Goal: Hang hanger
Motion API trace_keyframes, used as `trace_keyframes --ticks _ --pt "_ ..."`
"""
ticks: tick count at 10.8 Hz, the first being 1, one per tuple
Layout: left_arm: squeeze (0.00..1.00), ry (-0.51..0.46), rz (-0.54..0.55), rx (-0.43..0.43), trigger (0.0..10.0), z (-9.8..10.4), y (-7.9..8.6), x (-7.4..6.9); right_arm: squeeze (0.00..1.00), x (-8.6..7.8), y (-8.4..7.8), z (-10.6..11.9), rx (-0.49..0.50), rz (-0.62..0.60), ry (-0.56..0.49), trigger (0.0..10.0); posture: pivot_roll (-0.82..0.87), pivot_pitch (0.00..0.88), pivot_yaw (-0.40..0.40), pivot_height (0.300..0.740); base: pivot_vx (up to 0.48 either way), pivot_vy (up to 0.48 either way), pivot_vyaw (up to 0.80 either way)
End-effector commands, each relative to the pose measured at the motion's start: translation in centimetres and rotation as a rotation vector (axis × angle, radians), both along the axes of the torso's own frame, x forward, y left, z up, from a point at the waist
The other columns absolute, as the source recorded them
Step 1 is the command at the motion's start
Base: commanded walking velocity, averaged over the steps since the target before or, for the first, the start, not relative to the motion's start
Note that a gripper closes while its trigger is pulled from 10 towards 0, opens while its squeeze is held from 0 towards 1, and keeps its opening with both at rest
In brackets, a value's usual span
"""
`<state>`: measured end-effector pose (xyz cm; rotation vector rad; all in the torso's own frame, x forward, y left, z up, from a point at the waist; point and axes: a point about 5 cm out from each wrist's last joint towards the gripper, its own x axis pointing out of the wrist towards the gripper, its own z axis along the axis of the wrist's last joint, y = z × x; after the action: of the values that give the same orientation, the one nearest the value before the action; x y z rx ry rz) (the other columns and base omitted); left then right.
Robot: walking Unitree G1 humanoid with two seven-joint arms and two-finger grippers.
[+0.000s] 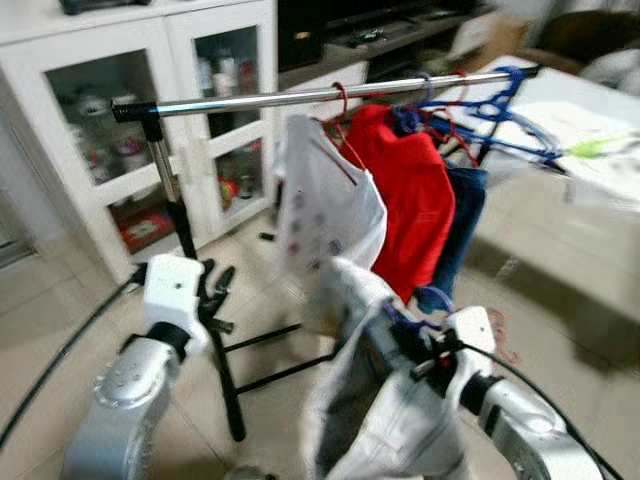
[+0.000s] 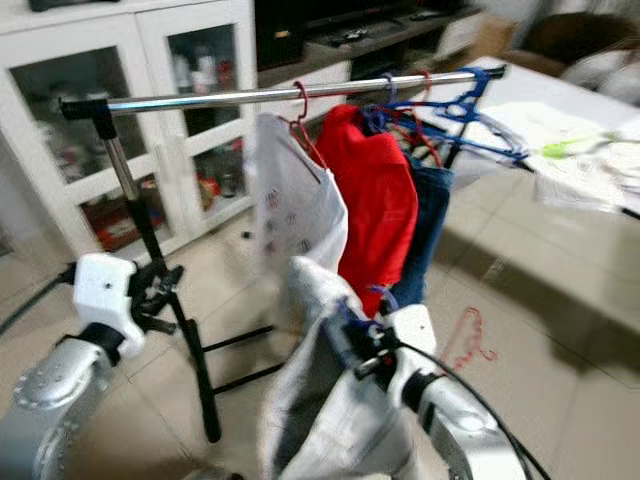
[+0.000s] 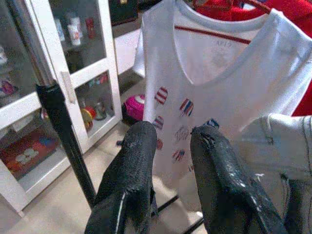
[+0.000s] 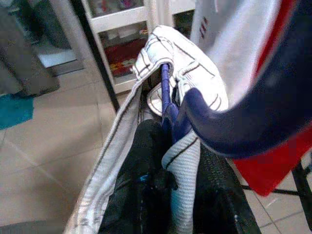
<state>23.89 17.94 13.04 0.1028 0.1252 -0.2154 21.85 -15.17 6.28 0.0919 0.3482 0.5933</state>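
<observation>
The right end effector (image 2: 362, 352) sits low and near, right of centre, its 2 black fingers (image 4: 146, 195) pinched on the blue plastic hanger (image 4: 166, 100) that carries a pale whitish garment with dark stitching (image 1: 370, 400); gripping the hanger near its neck lets the cloth hang free below and leaves the hook clear, which is probably why it is held there, since the hook must go over the rail. The hanger is well below the long silver metal rail (image 1: 330, 95) of the black-legged clothes rack (image 1: 225, 380), so by my judgement the hanging step is not yet done and a lift up and forward is needed. The left end effector (image 1: 215, 295) is raised on the left, beside the rack's upright post, its fingers (image 3: 131, 180) spread a little and holding nothing, perhaps kept ready to steady things. On the rail hang a white T-shirt with small flag prints (image 1: 325, 205), a red shirt (image 1: 410, 195), a dark blue garment (image 1: 462, 215) and some empty blue hangers (image 1: 500, 110) further right; the barest stretch of rail lies to the left of the white T-shirt, which looks the likeliest landing place. Far behind stands a white glass-door cabinet (image 1: 110, 140).
</observation>
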Motion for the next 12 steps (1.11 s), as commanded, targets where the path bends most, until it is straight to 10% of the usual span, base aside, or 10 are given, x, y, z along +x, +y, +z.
trace_keyframes --ticks 1,12 --pt "0.00 0.009 0.002 -0.010 10.0 -0.2 -0.2 -0.3 0.00 0.7 -0.2 1.4 -0.003 0.006 -0.063 10.0 0.13 0.056 -0.058 0.740 0.000 0.330 0.00" --pt "0.00 -0.041 0.057 -0.036 10.0 0.7 -0.3 1.0 0.00 3.6 0.5 3.7 0.006 -0.167 -0.166 10.0 0.12 0.033 -0.065 0.740 0.025 -0.002 0.00"
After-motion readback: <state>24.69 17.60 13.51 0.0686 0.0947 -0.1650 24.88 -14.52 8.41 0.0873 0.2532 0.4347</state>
